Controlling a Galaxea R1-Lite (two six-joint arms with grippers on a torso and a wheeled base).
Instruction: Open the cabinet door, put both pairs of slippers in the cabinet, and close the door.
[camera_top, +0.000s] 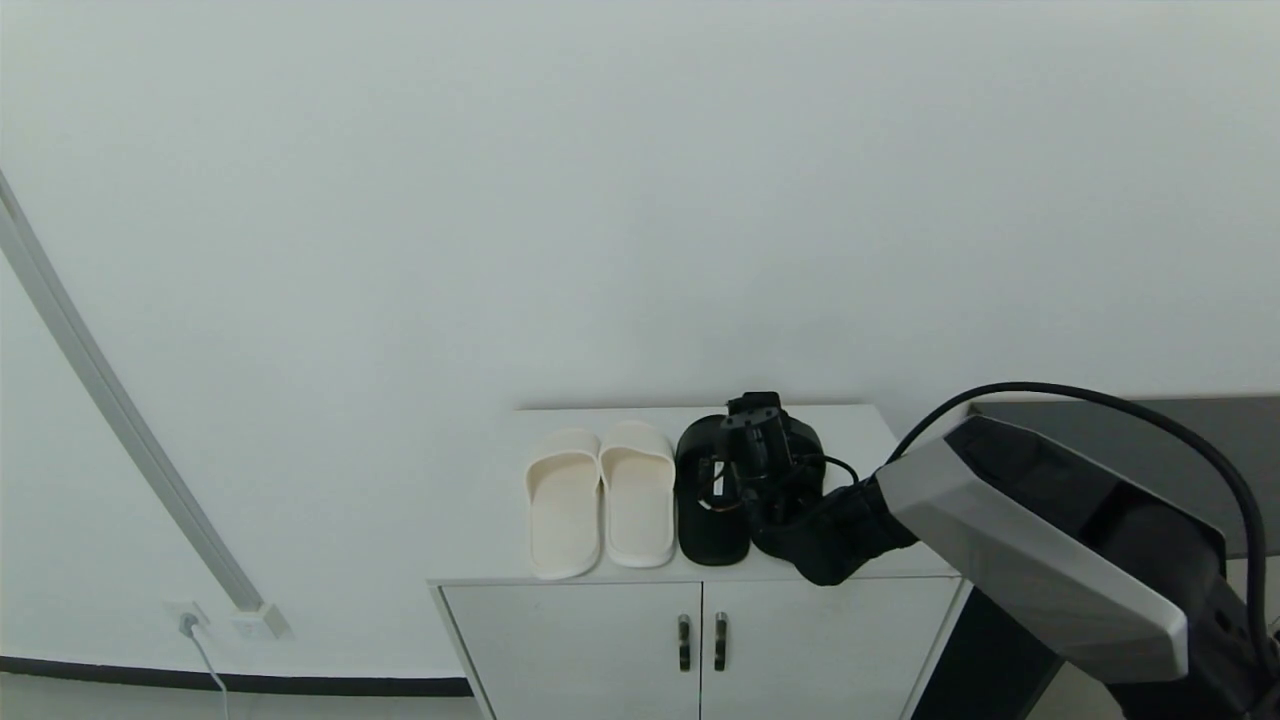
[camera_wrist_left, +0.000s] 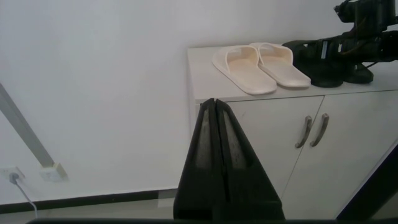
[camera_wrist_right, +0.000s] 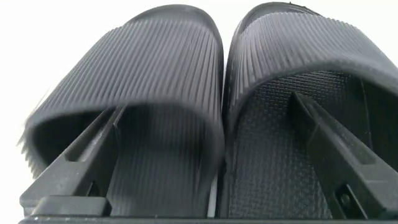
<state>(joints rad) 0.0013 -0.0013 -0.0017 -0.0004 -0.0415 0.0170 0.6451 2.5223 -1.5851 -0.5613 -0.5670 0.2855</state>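
Observation:
A white cabinet (camera_top: 890, 432) stands against the wall with both doors (camera_top: 575, 650) shut. On its top lie a pair of cream slippers (camera_top: 600, 500) and, to their right, a pair of black slippers (camera_top: 708, 520). My right gripper (camera_top: 745, 480) is open at the black pair. In the right wrist view one finger (camera_wrist_right: 93, 155) lies inside the left black slipper (camera_wrist_right: 143, 74) and the other inside the right black slipper (camera_wrist_right: 298, 68), their inner walls between the fingers. My left gripper (camera_wrist_left: 215, 106) is shut on nothing, low and to the left of the cabinet (camera_wrist_left: 261, 137).
Two dark vertical handles (camera_top: 701, 642) meet at the middle of the doors. A wall socket with a plugged cable (camera_top: 187, 622) and a slanted cable duct (camera_top: 100, 385) sit on the left wall. A dark surface (camera_top: 1150, 418) lies to the right of the cabinet.

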